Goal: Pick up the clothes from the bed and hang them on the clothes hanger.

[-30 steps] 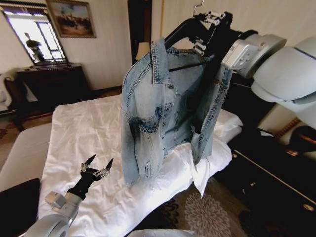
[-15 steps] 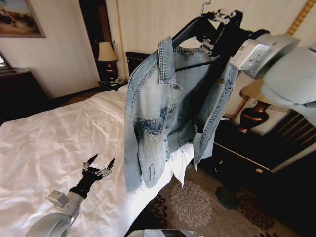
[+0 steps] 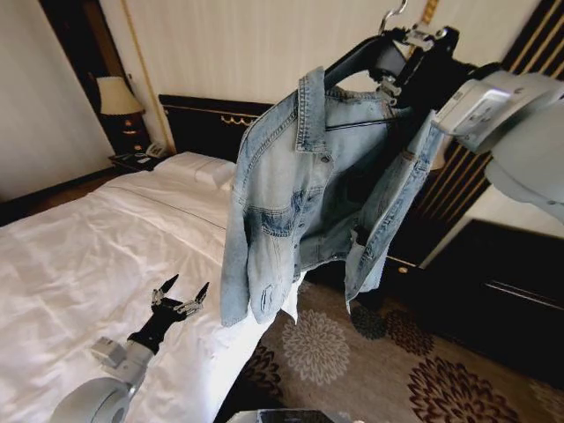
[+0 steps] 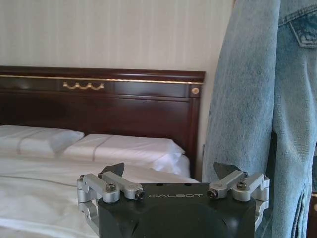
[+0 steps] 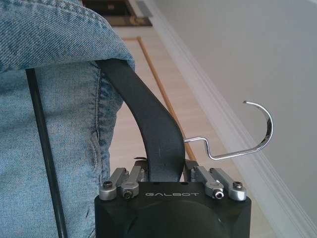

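the right gripper [image 3: 407,55] is raised high at the upper right of the head view, its jaws clamped on the black shoulder of the clothes hanger [image 3: 352,58] close to where the silver hook [image 3: 394,15] rises from it. in the right wrist view the same gripper [image 5: 166,174] has the hanger's black arm [image 5: 148,126] pinched between its fingers [image 5: 126,179], and the wire hook [image 5: 247,134] curls away free in the air beside it

the light-blue denim jacket [image 3: 304,203] hangs from the hanger directly below and to the left of the right gripper, collar up, front open, one sleeve drooping down along its left edge and the other front panel hanging under the gripper. it is clear of the bed, suspended over the bed's right edge and the patterned carpet [image 3: 352,361]

the left gripper [image 3: 179,298] is low at the lower left of the head view, above the white sheet of the bed [image 3: 79,256], well apart from the jacket's hem, with its fingers spread and nothing between them. the left wrist view shows those fingers [image 4: 116,174] apart, with the jacket's sleeve [image 4: 247,99] hanging just beyond them on one side, and the dark headboard [image 4: 99,104] with gold trim and white pillows [image 4: 124,148] behind
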{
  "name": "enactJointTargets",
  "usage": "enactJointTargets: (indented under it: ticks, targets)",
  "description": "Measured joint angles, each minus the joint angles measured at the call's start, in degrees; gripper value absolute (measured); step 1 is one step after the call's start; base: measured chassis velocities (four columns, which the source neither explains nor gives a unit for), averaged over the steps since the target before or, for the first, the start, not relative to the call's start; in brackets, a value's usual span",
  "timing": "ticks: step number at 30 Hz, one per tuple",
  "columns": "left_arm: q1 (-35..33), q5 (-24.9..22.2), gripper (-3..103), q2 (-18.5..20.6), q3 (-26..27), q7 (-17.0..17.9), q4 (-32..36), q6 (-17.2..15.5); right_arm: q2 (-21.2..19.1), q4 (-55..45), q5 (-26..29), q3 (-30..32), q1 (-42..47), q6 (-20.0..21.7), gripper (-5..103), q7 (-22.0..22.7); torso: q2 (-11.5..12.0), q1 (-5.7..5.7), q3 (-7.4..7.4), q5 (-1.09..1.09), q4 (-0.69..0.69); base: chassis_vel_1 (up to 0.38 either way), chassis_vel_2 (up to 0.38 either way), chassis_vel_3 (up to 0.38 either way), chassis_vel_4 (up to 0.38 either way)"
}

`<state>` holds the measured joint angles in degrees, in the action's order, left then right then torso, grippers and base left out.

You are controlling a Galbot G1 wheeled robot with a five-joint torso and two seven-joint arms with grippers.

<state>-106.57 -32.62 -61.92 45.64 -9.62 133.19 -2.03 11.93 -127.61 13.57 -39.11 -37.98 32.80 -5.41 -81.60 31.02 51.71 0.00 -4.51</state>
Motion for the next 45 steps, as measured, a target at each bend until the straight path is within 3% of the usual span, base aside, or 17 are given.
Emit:
enactJointTargets:
  ticks: [45]
  targets:
    - [4.6,0.4,100,1.7,-5.9,0.3,-1.5,-0.2,-19.4,-8.4,-0.2,8.7,10.5,-1.3,35,0.5,0.0,0.00,0.00,0.00,0.00,-0.125,-0.123,-0.123,-0.124]
